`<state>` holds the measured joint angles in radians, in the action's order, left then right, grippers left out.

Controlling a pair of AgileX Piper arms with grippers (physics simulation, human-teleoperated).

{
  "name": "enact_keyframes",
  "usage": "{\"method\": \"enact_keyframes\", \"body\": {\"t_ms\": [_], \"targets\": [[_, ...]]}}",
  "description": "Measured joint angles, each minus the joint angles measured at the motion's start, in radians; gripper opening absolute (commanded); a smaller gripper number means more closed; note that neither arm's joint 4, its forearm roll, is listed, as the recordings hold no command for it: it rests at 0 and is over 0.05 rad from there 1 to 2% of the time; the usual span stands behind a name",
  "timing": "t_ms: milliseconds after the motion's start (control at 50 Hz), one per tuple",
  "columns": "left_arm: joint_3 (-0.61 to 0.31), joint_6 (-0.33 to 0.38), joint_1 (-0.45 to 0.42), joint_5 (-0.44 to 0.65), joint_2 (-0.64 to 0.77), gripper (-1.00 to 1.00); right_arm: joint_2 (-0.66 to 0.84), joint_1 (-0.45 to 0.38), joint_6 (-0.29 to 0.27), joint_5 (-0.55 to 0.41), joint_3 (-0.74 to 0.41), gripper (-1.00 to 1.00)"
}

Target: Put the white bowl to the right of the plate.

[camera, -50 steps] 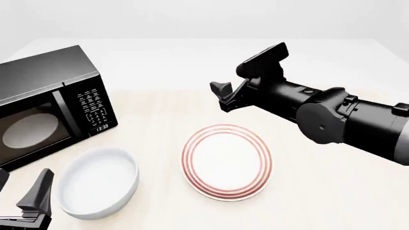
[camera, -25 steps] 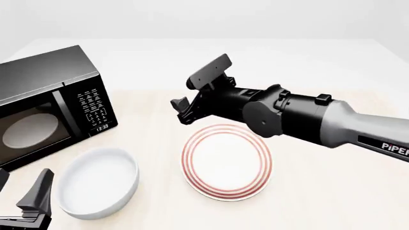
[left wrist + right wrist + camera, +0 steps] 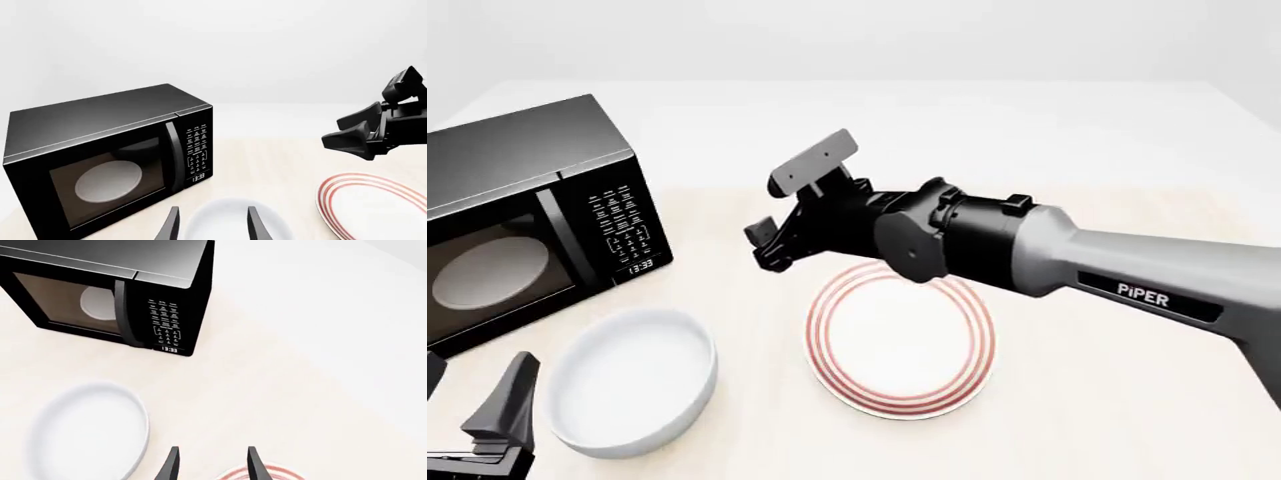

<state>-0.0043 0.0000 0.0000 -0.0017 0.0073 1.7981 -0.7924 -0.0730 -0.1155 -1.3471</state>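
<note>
right gripper (image 3: 769,243), fingers spread and empty, hangs above the table between the red-ringed flat plate (image 3: 901,338) and the glossy deep white bowl (image 3: 631,380).

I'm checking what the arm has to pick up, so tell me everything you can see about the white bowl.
The white bowl is plain, glossy and round, deep with smooth sides and no markings; it looks like glazed ceramic. It sits upright and empty on the pale table, left of the red-ringed plate with a gap between them, and in front of the black microwave. Nothing grips it: the left gripper sits just beside its left edge, and the right gripper hangs above the table, beyond the plate.
</note>
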Motion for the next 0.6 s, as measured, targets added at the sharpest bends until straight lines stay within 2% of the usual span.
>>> {"method": "enact_keyframes", "body": {"t_ms": [600], "targets": [[0.000,0.000,0.000,0.000,0.000,1.00,0.214,-0.078,0.088,-0.132,-0.251,1.00]]}}
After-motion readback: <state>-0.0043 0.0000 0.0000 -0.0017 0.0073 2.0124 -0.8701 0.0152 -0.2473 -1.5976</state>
